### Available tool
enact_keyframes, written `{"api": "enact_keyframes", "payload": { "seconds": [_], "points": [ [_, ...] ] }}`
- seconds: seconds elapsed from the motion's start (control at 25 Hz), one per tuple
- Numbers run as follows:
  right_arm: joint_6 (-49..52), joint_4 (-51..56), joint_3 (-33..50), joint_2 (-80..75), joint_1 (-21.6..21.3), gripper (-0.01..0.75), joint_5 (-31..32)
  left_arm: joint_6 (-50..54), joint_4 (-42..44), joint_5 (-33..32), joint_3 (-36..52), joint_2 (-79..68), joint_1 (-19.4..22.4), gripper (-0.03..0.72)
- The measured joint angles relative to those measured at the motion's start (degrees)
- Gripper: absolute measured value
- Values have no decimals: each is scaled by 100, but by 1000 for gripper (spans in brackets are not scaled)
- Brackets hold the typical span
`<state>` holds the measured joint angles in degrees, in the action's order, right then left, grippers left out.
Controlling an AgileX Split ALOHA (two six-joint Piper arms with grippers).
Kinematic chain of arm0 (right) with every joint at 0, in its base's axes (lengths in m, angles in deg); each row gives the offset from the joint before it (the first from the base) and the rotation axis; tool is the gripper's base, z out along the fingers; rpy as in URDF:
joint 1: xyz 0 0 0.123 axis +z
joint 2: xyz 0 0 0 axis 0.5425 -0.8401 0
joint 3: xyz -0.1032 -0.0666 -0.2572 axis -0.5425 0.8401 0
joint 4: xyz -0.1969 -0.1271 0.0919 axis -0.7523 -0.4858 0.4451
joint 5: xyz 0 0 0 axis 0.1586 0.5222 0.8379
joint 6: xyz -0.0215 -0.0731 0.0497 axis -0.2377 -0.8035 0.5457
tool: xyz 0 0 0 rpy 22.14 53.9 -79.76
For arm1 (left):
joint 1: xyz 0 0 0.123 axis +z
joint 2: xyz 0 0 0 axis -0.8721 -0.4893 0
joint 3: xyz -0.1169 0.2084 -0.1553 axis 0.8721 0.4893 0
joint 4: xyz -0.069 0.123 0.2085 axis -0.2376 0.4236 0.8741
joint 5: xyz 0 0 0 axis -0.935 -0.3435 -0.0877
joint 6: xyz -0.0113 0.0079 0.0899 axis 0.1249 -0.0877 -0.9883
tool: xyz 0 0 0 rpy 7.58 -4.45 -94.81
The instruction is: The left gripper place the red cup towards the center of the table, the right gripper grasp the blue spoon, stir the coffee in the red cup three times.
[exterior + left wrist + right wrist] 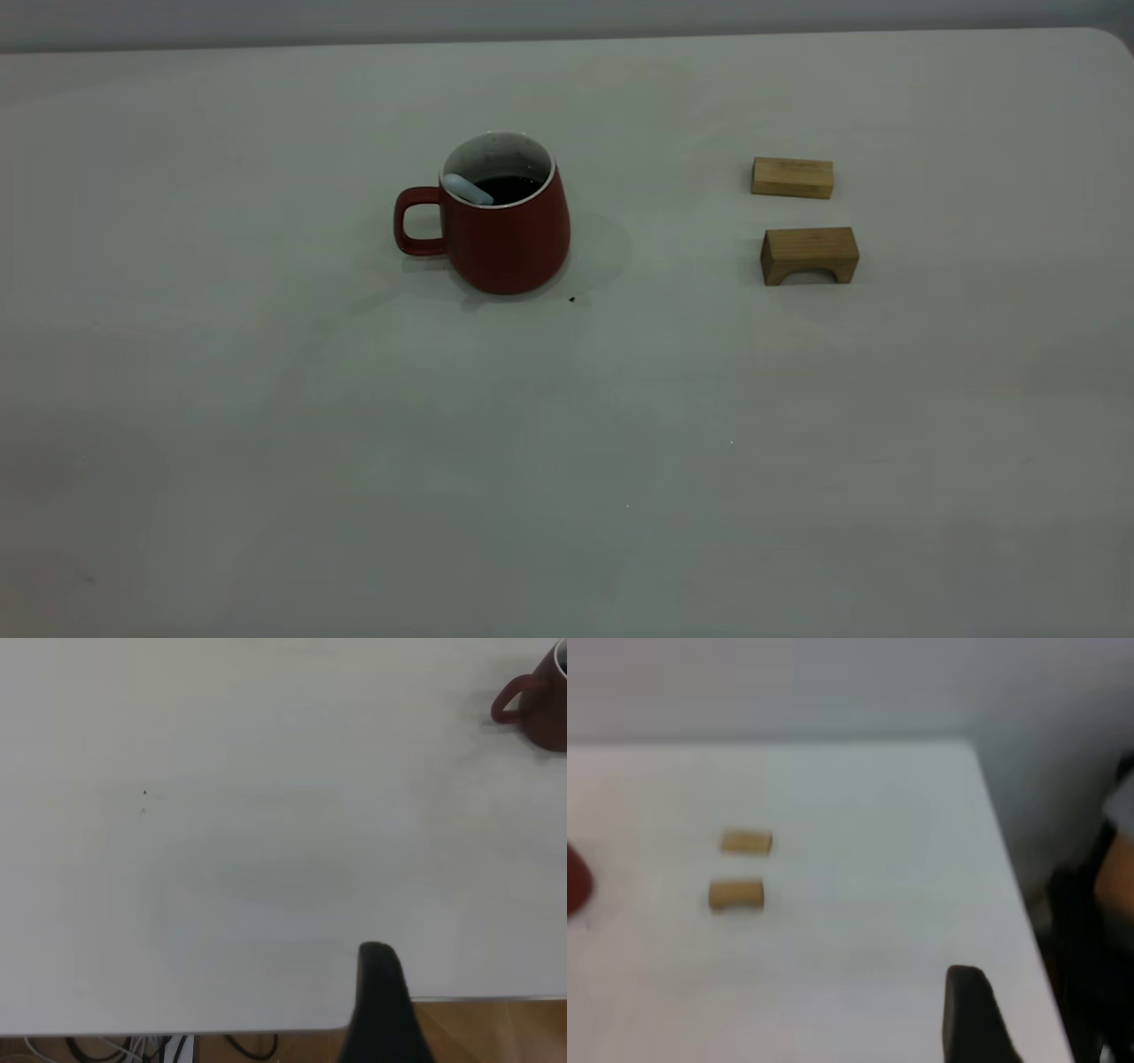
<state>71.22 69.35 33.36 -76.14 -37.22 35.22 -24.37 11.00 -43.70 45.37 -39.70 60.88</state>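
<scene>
- Where the exterior view shows neither arm, each wrist view catches only one dark finger: the left gripper (383, 1005) sits over the table (266, 443) edge, the right gripper (970, 1014) near the table's right edge; whether either is released or clenched I cannot tell.
- The left wrist view shows the mug (536, 704) far off at the frame's corner; the right wrist view shows just a red sliver of it.
- Only the exterior view shows inside the mug (505, 221): dark red, wider at the base, white rim, speckled inside, holding dark coffee (509, 188).
- It stands upright near the table's middle, handle pointing toward the exterior view's left.
- The spoon (467, 189) leans in the mug, pale handle rising toward the handle-side rim.
- Two wooden blocks (792, 177) (810, 254) lie close together to the right.
</scene>
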Motion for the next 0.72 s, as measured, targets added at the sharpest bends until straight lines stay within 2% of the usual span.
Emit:
{"api": "enact_keyframes", "payload": {
  "seconds": [0.16,0.32,0.72],
  "points": [
    [118,0,878,264,0,456,-51,0,0,0,0,0,0,592],
    [135,0,1425,282,0,456,-383,0,0,0,0,0,0,592],
    [141,42,1609,282,86,456,-582,0,0,0,0,0,0,592]
  ]
}}
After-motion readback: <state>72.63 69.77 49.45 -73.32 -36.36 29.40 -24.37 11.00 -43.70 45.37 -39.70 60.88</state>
